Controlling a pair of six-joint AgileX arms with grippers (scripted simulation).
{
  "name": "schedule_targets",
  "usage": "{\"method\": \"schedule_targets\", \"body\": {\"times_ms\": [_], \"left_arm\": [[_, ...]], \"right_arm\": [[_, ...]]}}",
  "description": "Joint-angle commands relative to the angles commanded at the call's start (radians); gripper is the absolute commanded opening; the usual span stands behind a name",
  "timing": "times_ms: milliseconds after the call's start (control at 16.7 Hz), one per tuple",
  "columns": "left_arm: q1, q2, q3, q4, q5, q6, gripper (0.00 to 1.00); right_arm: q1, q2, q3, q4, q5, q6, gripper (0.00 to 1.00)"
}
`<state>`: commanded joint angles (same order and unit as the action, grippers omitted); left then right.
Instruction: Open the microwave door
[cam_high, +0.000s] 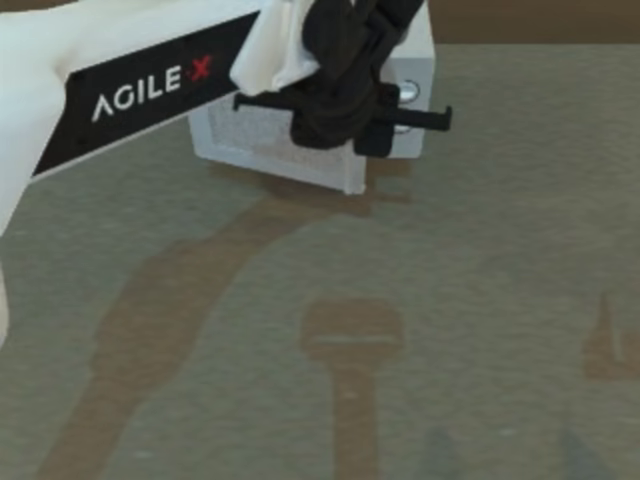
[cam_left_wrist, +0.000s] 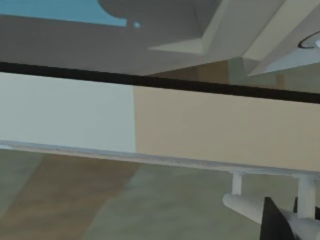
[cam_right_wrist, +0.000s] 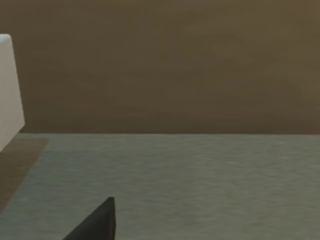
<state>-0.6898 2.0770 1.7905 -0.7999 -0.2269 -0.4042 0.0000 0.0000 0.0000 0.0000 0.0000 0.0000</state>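
The white microwave (cam_high: 418, 62) stands at the table's far edge, in the middle, with two silver knobs (cam_high: 408, 92) on its front. The microwave door (cam_high: 250, 135), with its grey mesh window, is hinged at the left. It stands slightly ajar, its free edge (cam_high: 352, 180) swung out toward the front. My left gripper (cam_high: 365, 140) reaches in from the left and is shut on the door's thin white handle (cam_left_wrist: 247, 205). One dark finger (cam_left_wrist: 272, 225) lies against that bar. The pale interior (cam_left_wrist: 65, 112) shows in the left wrist view. Only one fingertip (cam_right_wrist: 102, 220) of my right gripper shows, low over the table.
The left arm's white link with a black AgileX band (cam_high: 140, 90) crosses the top left and hides part of the microwave. Arm shadows lie on the grey-green table (cam_high: 480, 280). A white corner of the microwave (cam_right_wrist: 7, 90) shows in the right wrist view.
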Motion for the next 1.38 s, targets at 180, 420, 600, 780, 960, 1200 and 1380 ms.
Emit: {"method": "schedule_targets", "body": {"times_ms": [180,420,600,780,960,1200,1380], "left_arm": [[0.000,0.000,0.000,0.000,0.000,0.000,0.00],[-0.006,-0.011,-0.011,0.009,0.012,0.007,0.00],[0.005,-0.044,-0.066,0.033,0.027,0.049,0.00],[0.009,-0.056,-0.085,0.042,0.033,0.064,0.00],[0.009,-0.056,-0.085,0.042,0.033,0.064,0.00],[0.009,-0.056,-0.085,0.042,0.033,0.064,0.00],[0.009,-0.056,-0.085,0.042,0.033,0.064,0.00]], "right_arm": [[0.000,0.000,0.000,0.000,0.000,0.000,1.00],[0.000,0.000,0.000,0.000,0.000,0.000,1.00],[0.000,0.000,0.000,0.000,0.000,0.000,1.00],[0.000,0.000,0.000,0.000,0.000,0.000,1.00],[0.000,0.000,0.000,0.000,0.000,0.000,1.00],[0.000,0.000,0.000,0.000,0.000,0.000,1.00],[0.000,0.000,0.000,0.000,0.000,0.000,1.00]]}}
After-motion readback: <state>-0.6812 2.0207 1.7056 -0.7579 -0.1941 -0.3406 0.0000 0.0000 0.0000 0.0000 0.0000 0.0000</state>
